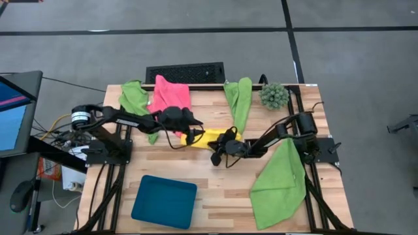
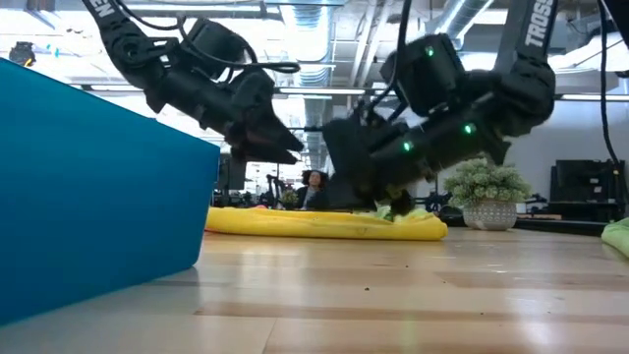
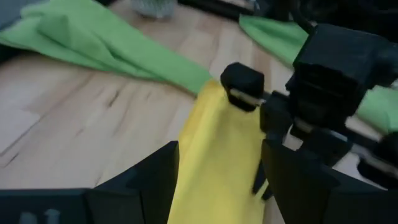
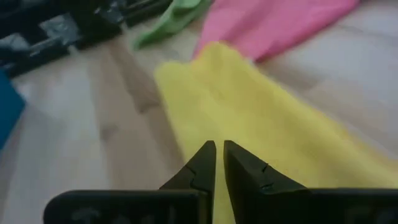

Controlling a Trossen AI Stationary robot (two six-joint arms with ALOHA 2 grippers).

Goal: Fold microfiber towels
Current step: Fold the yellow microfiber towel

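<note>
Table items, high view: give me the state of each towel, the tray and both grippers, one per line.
yellow towel: folded into a flat strip, mid-table.
pink towel: spread loosely at the back.
green towels: unfolded, limp, lying apart.
teal tray: empty.
left gripper: open over the yellow towel.
right gripper: nearly shut at the yellow towel's edge; grip unclear.

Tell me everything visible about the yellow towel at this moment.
The yellow towel is a soft, fuzzy cloth folded into a long flat band lying on the wooden table near its middle. One end lies beside the pink towel. The right gripper, fingers nearly together, is at its edge, with no cloth seen between them. The left gripper hangs open just above it, touching nothing that can be seen.
</note>
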